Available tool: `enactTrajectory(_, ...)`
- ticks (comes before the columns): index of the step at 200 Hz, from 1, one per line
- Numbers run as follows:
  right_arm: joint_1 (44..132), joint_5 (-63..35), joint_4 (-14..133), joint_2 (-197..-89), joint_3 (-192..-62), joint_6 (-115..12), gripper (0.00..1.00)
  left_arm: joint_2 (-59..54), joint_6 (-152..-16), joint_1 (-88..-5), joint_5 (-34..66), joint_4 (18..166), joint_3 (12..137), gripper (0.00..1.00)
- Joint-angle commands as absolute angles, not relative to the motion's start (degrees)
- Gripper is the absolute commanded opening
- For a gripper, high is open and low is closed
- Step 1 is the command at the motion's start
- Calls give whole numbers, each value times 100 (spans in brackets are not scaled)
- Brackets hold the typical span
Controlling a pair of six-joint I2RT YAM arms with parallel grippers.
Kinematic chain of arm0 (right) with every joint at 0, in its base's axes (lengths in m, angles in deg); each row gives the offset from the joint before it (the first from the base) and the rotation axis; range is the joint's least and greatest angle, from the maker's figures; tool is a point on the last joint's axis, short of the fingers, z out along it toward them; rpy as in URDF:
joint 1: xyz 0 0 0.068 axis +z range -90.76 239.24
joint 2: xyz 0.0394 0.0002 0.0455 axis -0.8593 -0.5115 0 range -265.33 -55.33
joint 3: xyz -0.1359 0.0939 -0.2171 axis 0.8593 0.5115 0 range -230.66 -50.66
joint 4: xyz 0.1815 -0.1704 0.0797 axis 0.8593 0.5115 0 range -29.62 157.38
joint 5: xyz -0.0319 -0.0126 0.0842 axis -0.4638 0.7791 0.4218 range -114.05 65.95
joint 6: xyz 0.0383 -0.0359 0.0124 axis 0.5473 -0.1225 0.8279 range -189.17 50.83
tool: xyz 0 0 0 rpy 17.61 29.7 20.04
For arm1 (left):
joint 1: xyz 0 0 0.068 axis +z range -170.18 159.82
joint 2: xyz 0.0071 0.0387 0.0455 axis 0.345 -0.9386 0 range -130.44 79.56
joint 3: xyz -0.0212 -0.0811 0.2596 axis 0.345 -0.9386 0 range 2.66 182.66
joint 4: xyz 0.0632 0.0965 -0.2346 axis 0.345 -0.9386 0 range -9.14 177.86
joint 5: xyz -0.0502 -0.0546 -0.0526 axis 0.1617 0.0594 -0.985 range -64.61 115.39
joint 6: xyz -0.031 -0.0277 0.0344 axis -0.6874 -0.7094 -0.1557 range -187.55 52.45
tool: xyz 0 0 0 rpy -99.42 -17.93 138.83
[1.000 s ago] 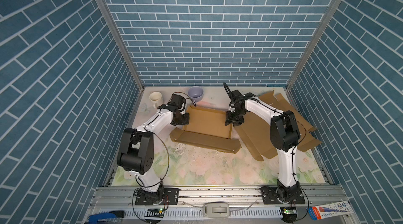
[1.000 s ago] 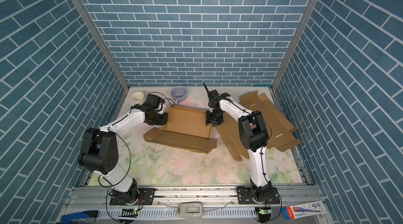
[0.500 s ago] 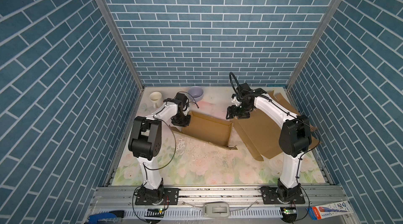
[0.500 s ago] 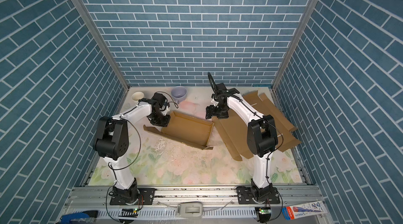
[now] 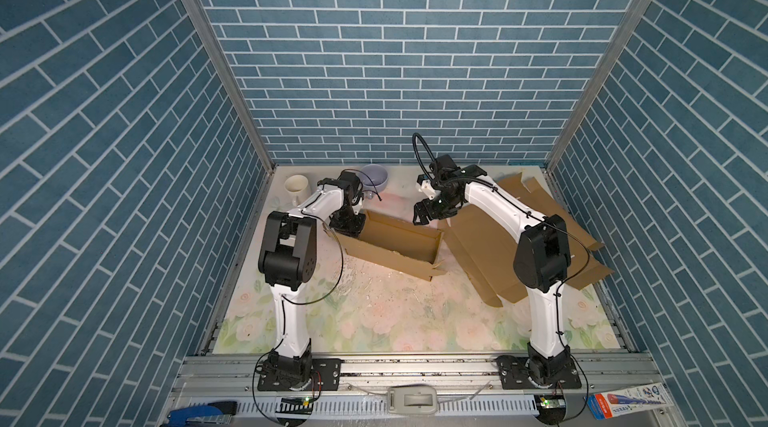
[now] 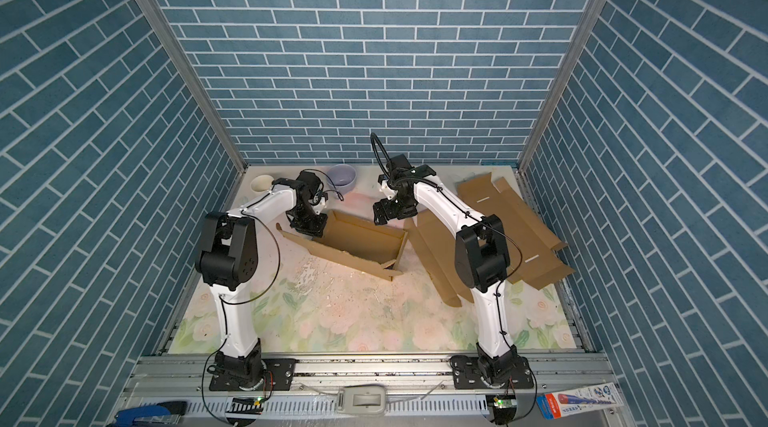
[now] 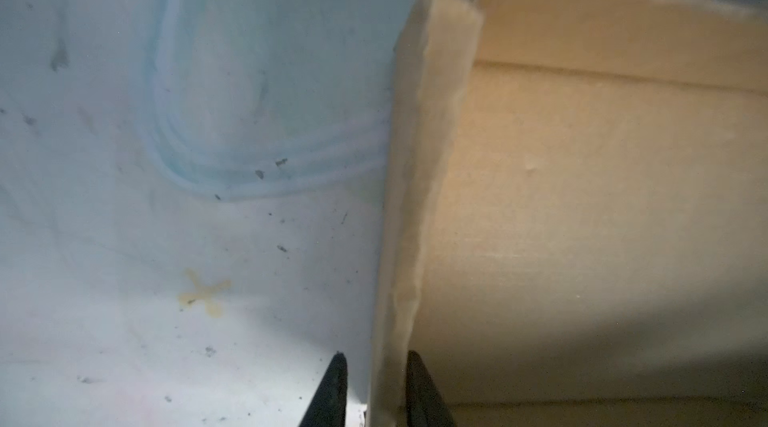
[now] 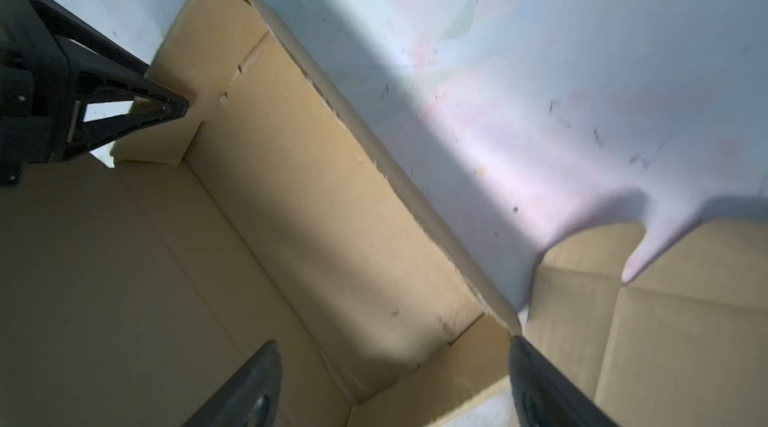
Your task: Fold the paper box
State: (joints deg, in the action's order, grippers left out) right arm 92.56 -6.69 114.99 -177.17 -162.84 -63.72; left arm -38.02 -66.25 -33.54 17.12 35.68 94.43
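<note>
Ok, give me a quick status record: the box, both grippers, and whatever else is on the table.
box: partly folded, walls raised, top open, mid-table
left gripper: slightly open, astride the box's left end wall
right gripper: wide open, empty, above the box's right end
flat cardboard: unfolded, right of the box
mug, bowl: back edge, apart from the box
</note>
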Motion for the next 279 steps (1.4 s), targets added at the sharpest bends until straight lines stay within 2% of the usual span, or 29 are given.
enactTrajectory(1, 9329, -772, 11751, -18023, -16705, -6890, 86, -3795, -6581, -3327, 1576, 3420, 9588, 33)
enactTrajectory(71, 9493, -1279, 11980, -18984, -17444, -7062, 88, -3494, -6586, -3311, 1390, 3414, 9720, 43)
enactTrajectory(97, 9493, -1474, 11899, -19086, -17463, -6898, 83, -3218, -6698, -3237, 1275, 3483, 9775, 49)
enactTrajectory(122, 9492, -1379, 11783, -19044, -17365, -6653, 76, -2796, -6829, -3131, 1068, 3581, 9882, 53)
enactTrajectory(175, 9492, -1366, 11616, -18767, -16910, -5984, 60, -1900, -7005, -2894, 1105, 3738, 9770, 54)
enactTrajectory(279, 9439, -892, 10292, -17640, -14783, -3935, 32, -565, -7213, -2388, 1344, 4059, 8783, 54)
